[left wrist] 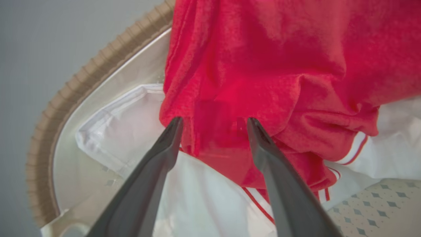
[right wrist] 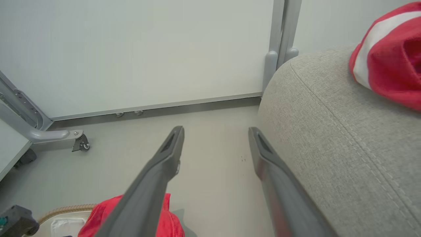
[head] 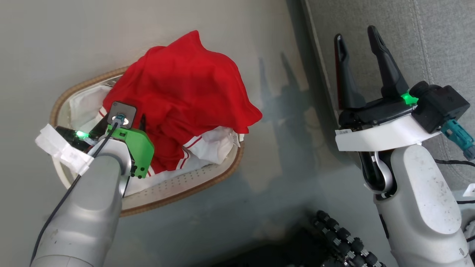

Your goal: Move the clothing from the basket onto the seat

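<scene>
Left gripper (left wrist: 214, 121) is held spread, tips at the soft bright red, white-trimmed clothing (left wrist: 279, 65) heaped in the oval white perforated plastic basket (head: 178, 186). Grasping is judged in hand: the jaws must be closed on a fold, then carried to the large grey woven-fabric seat (head: 426, 37). No writing can be read

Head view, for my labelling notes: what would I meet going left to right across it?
First the basket, then the clothing heaped in it, bare floor, the open right gripper, and the seat.
</scene>
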You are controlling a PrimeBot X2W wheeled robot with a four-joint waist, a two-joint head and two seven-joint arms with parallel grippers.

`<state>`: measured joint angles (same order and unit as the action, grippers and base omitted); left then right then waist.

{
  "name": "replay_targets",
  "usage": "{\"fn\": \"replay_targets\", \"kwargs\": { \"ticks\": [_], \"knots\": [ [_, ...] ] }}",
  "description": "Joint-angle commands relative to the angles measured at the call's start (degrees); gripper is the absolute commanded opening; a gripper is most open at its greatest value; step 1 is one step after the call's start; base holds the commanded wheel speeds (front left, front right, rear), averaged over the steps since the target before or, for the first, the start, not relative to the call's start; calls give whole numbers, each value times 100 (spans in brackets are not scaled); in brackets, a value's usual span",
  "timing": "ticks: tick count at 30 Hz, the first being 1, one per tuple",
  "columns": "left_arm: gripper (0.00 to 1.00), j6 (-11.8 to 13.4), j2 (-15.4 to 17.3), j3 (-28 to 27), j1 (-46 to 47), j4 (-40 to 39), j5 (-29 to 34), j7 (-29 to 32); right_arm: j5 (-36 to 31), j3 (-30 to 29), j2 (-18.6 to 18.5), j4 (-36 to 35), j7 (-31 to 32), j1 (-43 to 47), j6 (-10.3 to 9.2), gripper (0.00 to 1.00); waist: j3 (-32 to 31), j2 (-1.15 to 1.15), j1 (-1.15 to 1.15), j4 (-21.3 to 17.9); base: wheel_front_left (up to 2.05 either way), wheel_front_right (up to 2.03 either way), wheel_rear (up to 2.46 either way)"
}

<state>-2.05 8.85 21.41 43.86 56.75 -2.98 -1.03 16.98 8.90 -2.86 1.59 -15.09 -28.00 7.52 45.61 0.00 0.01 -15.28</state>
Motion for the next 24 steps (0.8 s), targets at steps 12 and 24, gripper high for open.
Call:
{"fn": "replay_targets", "kwargs": {
  "ticks": [12,24],
  "knots": [
    [100,-169,-24,313,339,290,66,10,190,96,-8,-93,-12,-208,-6,100,606,0,-1,-478,0,0,0],
    [87,121,143,284,608,407,0,-131,280,184,-9,-73,-12,-295,-7,100,800,0,-1,-616,0,0,0]
  ]
}}
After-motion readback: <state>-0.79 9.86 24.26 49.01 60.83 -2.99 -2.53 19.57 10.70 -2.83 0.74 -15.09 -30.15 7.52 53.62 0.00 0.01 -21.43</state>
